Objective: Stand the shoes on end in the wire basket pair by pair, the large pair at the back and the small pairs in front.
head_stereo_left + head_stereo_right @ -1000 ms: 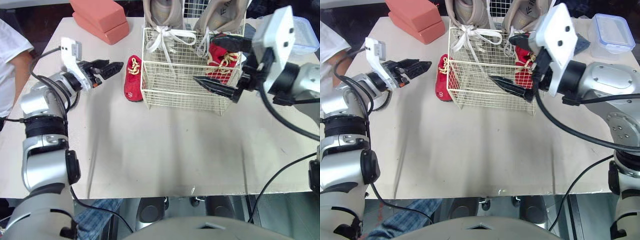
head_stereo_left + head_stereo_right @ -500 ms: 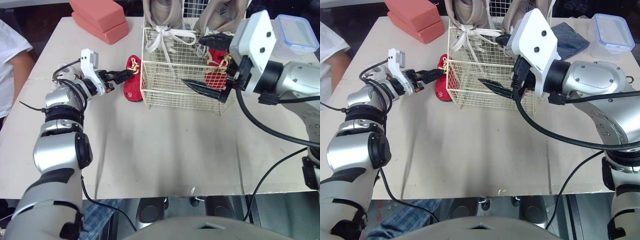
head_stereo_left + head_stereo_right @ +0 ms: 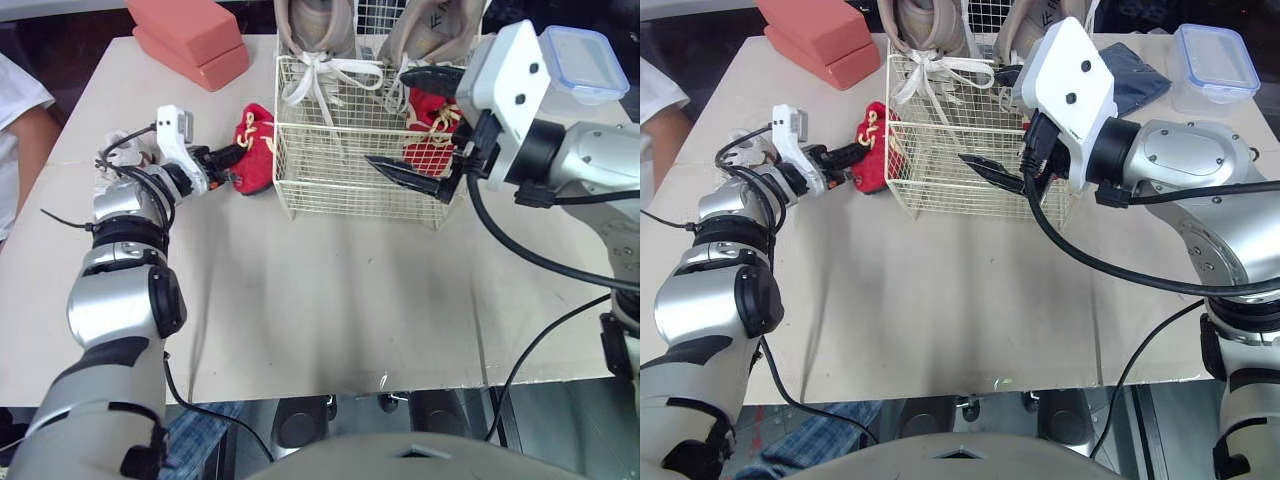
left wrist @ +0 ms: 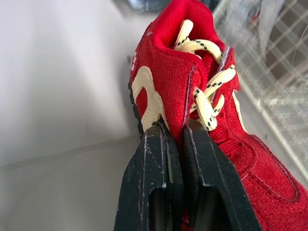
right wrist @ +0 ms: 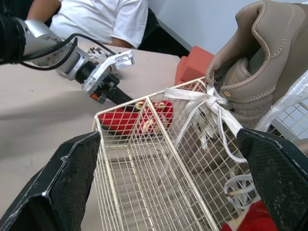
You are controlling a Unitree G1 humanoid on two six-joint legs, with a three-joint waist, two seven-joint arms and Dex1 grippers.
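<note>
A small red shoe point(image 3: 257, 148) with cream laces lies outside the wire basket point(image 3: 350, 195), against its left wall, tipped up off its sole. My left gripper point(image 3: 228, 160) is shut on the shoe's side wall point(image 4: 163, 91) near the collar. Two large beige shoes point(image 3: 315, 25) stand on end at the basket's back. A second red shoe point(image 3: 430, 135) stands in the basket's right front corner. My right gripper point(image 3: 385, 116) hangs open over the basket's front right, one finger above the rim and one in front of the wire, holding nothing.
Salmon-coloured blocks point(image 3: 190, 35) lie at the table's back left. A clear lidded box point(image 3: 590, 60) and a blue cloth point(image 3: 1135, 85) sit at the back right. A person in a white shirt point(image 3: 20, 110) is at the left edge.
My left gripper has reached the red shoe and shut on its side. The shoe has tipped up from lying flat. The right gripper has moved left a little and stayed open.
</note>
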